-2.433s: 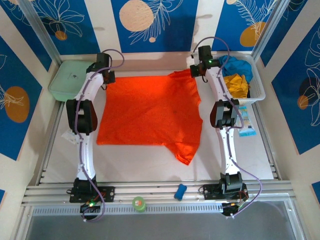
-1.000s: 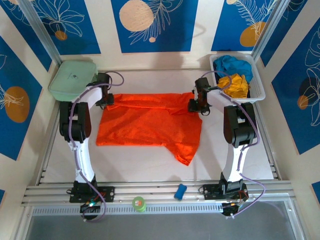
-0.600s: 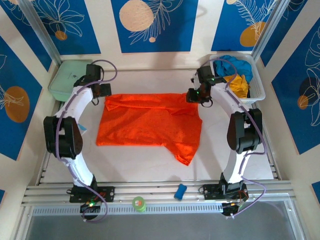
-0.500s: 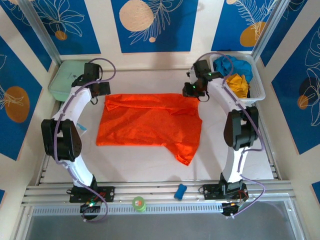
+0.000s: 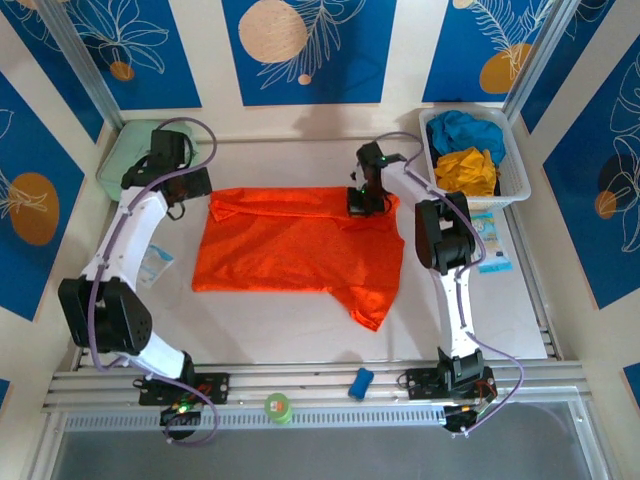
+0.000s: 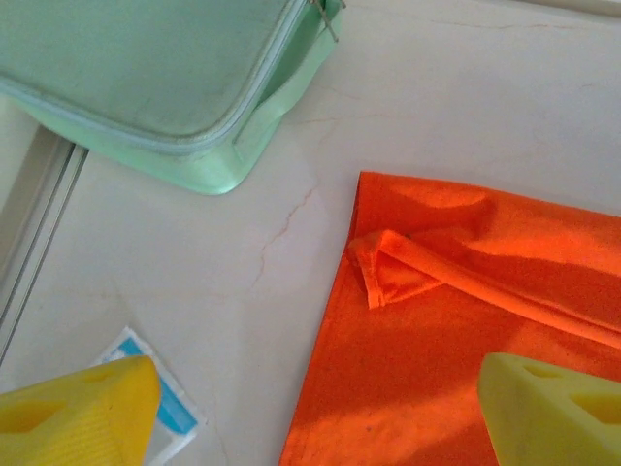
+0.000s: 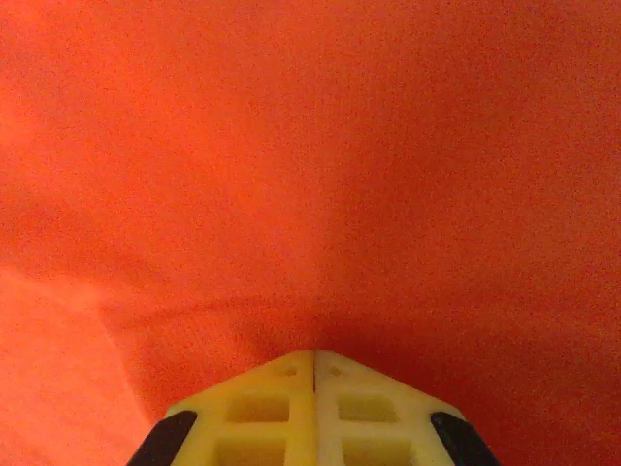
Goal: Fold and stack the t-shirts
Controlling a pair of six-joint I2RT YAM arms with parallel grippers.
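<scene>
Orange t-shirt (image 5: 290, 250) flat on desk (image 5: 280, 330), far edge now folded over. L gripper (image 6: 315, 413) has let go, fingers wide apart, shirt corner just beyond it. R gripper (image 7: 313, 357) slid onto the fold, closed, fabric beneath. First fold prob. done.

pale green case (image 5: 122, 158) far-left | white basket (image 5: 485, 200) far-right | green roll (image 5: 278, 407) near edge

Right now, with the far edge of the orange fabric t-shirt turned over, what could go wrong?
The right gripper is shut, low over the turned-over far edge of the orange fabric t-shirt; sliding sideways may drag and rumple that fold.
The left gripper is open near a crumpled corner flap; a grasp there might catch one layer only.
A sleeve juts out at the near edge, so the next fold may come out uneven.
</scene>
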